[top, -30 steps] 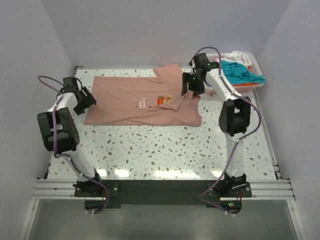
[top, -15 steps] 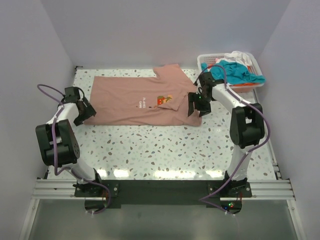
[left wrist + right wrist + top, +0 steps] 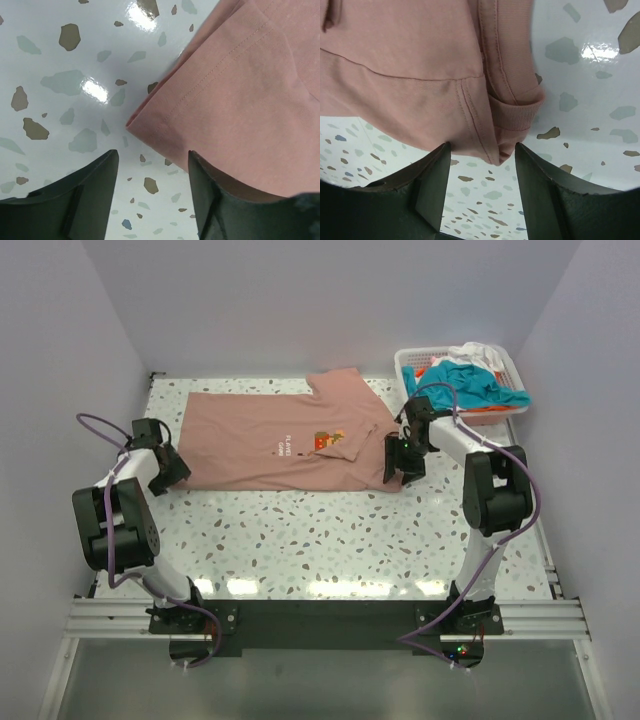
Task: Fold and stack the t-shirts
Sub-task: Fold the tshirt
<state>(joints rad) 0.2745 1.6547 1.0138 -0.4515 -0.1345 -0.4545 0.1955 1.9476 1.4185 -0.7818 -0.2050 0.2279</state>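
Note:
The salmon-pink t-shirt (image 3: 290,440) lies spread on the speckled table, partly folded, its white chest lettering facing up. My left gripper (image 3: 170,472) is open and low at the shirt's near left corner; the left wrist view shows that hem corner (image 3: 150,125) just beyond the gap, with one finger (image 3: 220,200) over the cloth edge. My right gripper (image 3: 397,468) is open at the shirt's near right corner; the right wrist view shows the collar ribbing and a folded seam (image 3: 507,125) hanging just at the open jaws. Teal, white and orange t-shirts (image 3: 480,380) sit in the basket.
A white lattice basket (image 3: 410,362) stands at the back right corner, heaped with clothes. Walls close in the table on the left, back and right. The arm bases and a metal rail (image 3: 320,615) run along the near edge.
My right gripper came down from the shirt's upper right to its near right corner. My left gripper moved nearer and in to the shirt's near left corner.

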